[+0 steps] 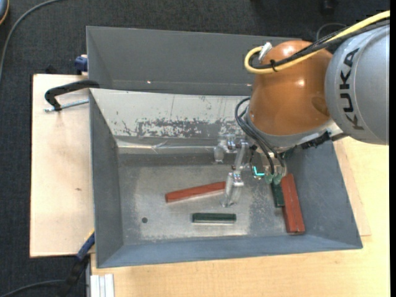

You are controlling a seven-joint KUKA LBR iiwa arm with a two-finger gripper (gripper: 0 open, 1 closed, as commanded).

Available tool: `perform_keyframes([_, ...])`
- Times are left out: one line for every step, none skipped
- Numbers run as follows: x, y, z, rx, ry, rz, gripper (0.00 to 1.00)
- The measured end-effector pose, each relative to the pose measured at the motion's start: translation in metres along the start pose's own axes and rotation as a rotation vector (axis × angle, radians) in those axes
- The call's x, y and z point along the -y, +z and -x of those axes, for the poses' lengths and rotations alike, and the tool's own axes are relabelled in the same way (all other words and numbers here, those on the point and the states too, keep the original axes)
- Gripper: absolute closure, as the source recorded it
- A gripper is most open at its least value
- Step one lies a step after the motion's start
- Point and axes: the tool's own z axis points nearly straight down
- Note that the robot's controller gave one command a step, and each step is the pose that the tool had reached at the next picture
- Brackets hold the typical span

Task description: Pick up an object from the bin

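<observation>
One end of the red stick point(193, 193) hides behind the tool point(231, 195).

Even overhead light fills the grey bin point(105, 184); its far wall throws pale glare, soft shadow under the arm point(365, 91).

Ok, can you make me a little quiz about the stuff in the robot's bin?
1. True or false: the short dark green flat bar lies on top of the long red-brown flat stick.
2. The pincer is at which end of that stick? A the view's left, B the view's right, C the middle.
3. How many red-brown things lie in the grey metal bin?
Key: 1 false. 2 B. 3 two, counting the red-brown block by the right wall.
</observation>
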Motion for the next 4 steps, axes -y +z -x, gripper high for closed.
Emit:
perform_keyframes([0.004, 0.125, 0.030, 0.000, -0.117, -0.001, 0.00])
perform_keyframes([-0.015, 0.157, 0.038, 0.006, -0.215, 0.000, 0.00])
perform_keyframes([-0.014, 0.156, 0.038, 0.007, -0.213, 0.000, 1.00])
perform_keyframes([-0.010, 0.011, 0.031, 0.012, -0.153, 0.001, 1.00])
